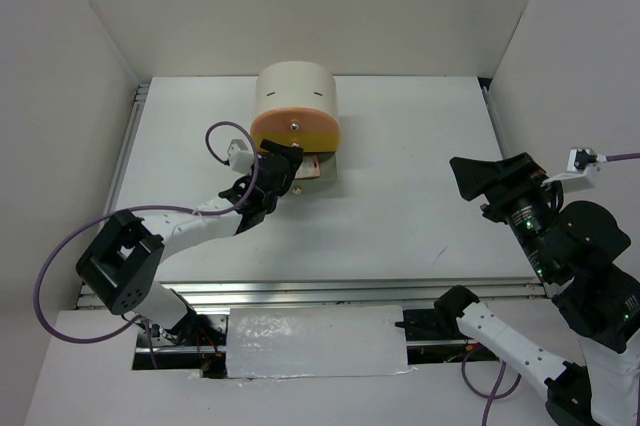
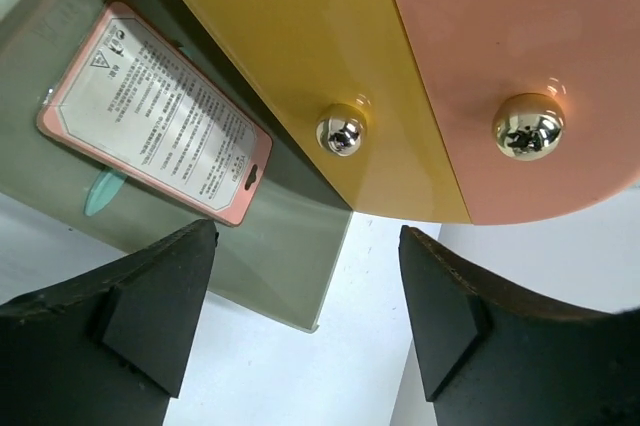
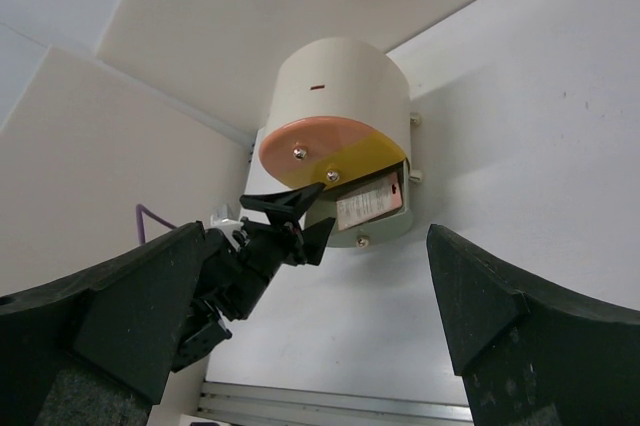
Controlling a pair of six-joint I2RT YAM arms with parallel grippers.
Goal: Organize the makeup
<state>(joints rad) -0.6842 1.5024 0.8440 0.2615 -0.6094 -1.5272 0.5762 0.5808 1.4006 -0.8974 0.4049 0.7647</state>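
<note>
The flat pink palette (image 2: 155, 126) lies label-up in the swung-out grey drawer (image 2: 285, 246) of the cream drum box (image 1: 295, 94), with a pale teal stick (image 2: 103, 192) peeking from under it. The palette also shows in the top view (image 1: 314, 168) and the right wrist view (image 3: 368, 200). My left gripper (image 2: 305, 266) is open and empty just in front of the drawer's corner, below the yellow front (image 2: 290, 56); it also shows in the top view (image 1: 283, 168). My right gripper (image 1: 472, 179) is open and empty, far right, facing the box. Brushes, the orange-pink stick and the dark grey case are out of view.
The orange drawer front (image 2: 520, 36) and the yellow one are shut, each with a brass knob (image 2: 341, 132). White walls enclose the table on three sides. A metal rail (image 1: 330, 291) runs along the near edge. A purple cable (image 1: 225, 136) loops by the left wrist.
</note>
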